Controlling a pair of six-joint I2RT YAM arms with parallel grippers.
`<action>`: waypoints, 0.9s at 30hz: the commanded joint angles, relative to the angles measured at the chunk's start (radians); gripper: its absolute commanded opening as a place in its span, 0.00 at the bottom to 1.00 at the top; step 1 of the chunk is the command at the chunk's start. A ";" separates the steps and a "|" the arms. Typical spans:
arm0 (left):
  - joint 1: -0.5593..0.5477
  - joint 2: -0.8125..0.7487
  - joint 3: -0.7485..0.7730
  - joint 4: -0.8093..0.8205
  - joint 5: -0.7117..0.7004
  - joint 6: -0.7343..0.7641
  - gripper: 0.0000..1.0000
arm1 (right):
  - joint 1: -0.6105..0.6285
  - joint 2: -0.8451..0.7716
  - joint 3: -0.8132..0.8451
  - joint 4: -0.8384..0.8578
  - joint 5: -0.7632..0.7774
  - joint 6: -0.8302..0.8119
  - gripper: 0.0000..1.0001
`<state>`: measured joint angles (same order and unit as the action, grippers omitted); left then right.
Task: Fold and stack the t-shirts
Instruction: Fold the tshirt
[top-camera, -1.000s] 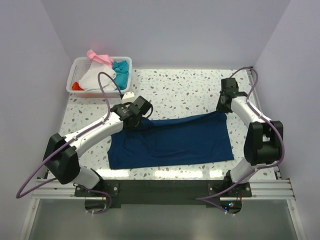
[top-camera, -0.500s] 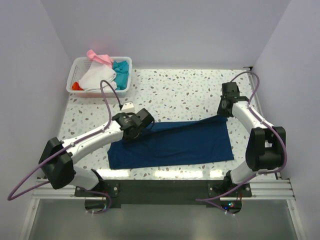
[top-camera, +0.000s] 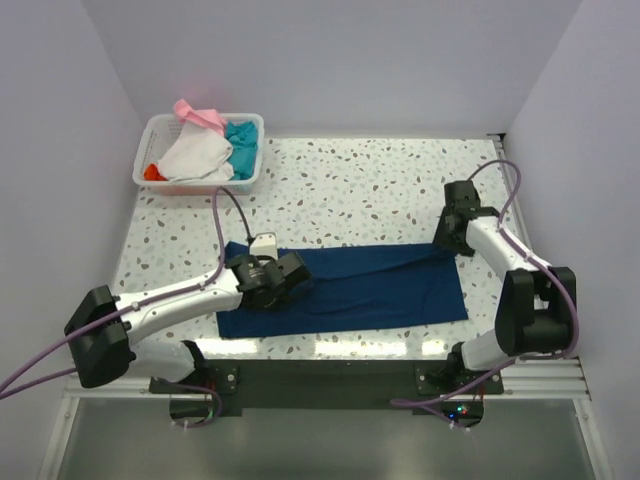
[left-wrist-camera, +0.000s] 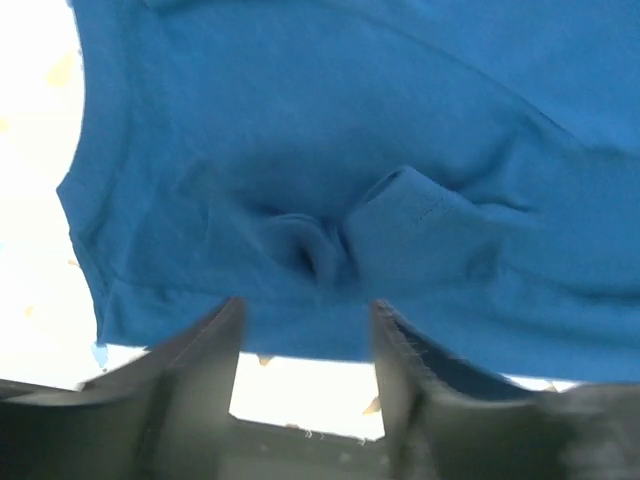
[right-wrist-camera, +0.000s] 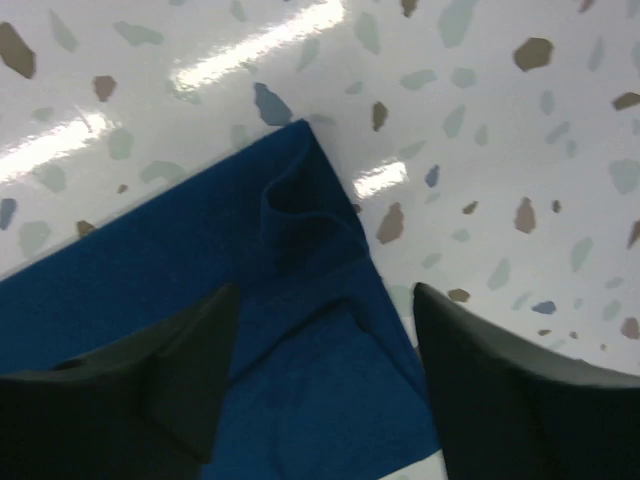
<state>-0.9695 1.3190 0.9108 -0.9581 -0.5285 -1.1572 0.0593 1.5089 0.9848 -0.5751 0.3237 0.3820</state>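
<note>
A dark navy-blue t-shirt (top-camera: 350, 290) lies flat on the speckled table (top-camera: 370, 190) as a long folded band. My left gripper (top-camera: 297, 272) hovers low over its left part, open, with only a pinched wrinkle of the cloth (left-wrist-camera: 320, 245) beyond the fingertips (left-wrist-camera: 215, 340). In the left wrist view this gripper (left-wrist-camera: 305, 325) holds nothing. My right gripper (top-camera: 447, 243) stands open over the shirt's far right corner (right-wrist-camera: 300, 190). In the right wrist view that gripper (right-wrist-camera: 325, 300) straddles the cloth without gripping it.
A white plastic basket (top-camera: 146, 150) stands at the far left corner. It holds a white tee (top-camera: 195, 155), a teal one (top-camera: 241, 135), a pink one (top-camera: 197, 113) and an orange-red one (top-camera: 151, 172). Purple walls close in on both sides.
Both grippers carried the shirt's far edge down and toward the near side, then opened and let it go. The cloth now rests flat.
</note>
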 joint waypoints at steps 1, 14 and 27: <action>-0.083 -0.053 -0.004 -0.031 0.012 -0.056 0.61 | -0.003 -0.082 -0.029 -0.064 0.103 0.031 0.84; 0.088 -0.228 0.007 0.097 -0.003 0.125 1.00 | 0.028 -0.369 -0.061 0.040 -0.564 -0.083 0.99; 0.241 0.061 -0.144 0.519 0.337 0.269 1.00 | 0.091 -0.083 -0.086 0.122 -0.591 -0.022 0.99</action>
<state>-0.7334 1.3350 0.7910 -0.5499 -0.2695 -0.9188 0.1505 1.3762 0.9066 -0.4957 -0.2737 0.3397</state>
